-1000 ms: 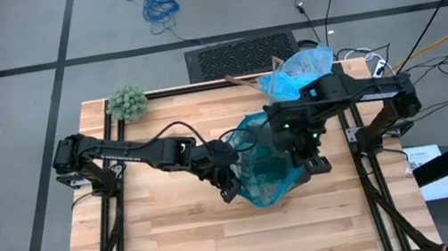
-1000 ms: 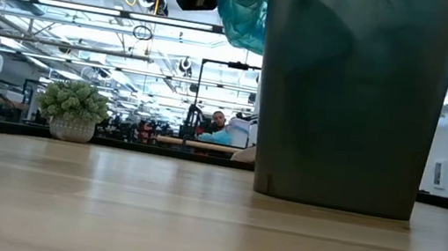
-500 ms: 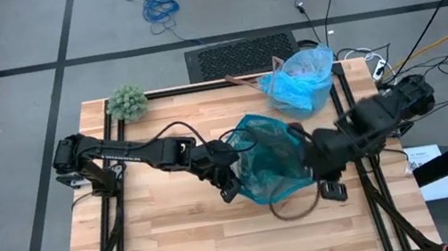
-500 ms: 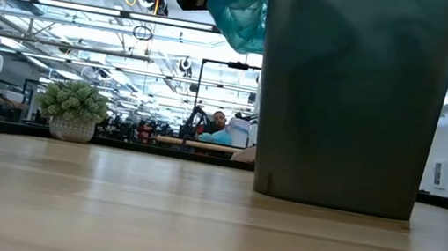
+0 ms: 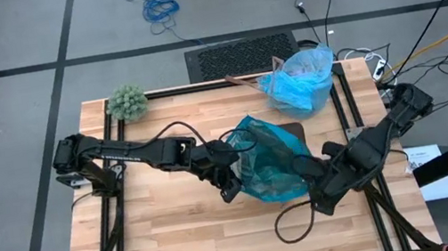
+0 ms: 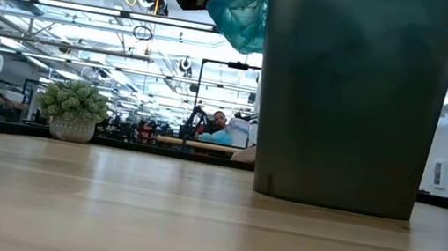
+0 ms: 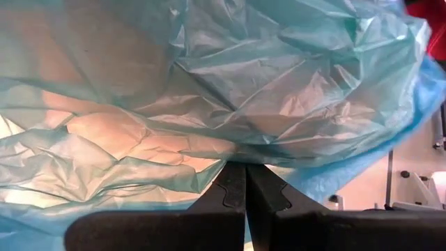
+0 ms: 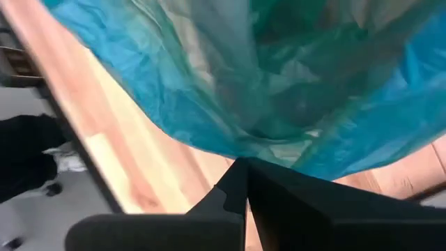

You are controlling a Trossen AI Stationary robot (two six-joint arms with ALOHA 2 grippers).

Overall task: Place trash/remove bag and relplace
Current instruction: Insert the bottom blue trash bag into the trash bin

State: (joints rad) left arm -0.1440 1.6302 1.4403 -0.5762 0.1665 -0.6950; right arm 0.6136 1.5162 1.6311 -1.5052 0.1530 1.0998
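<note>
Both grippers clamped on the teal-green plastic bag.
I see the left gripper (image 5: 231, 183) pinching its left edge and the right gripper (image 5: 313, 185) its right edge, with the bag (image 5: 268, 165) between them.

Right pincer (image 5: 316, 204), formerly over the bin, now nearer the table's front-right.

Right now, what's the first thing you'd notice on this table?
The teal bag in the middle of the table, pinched from both sides: the left gripper and the right gripper are each shut on its plastic. A crumpled light blue bag lies at the far edge, a fuzzy green plant in the far left corner.
</note>
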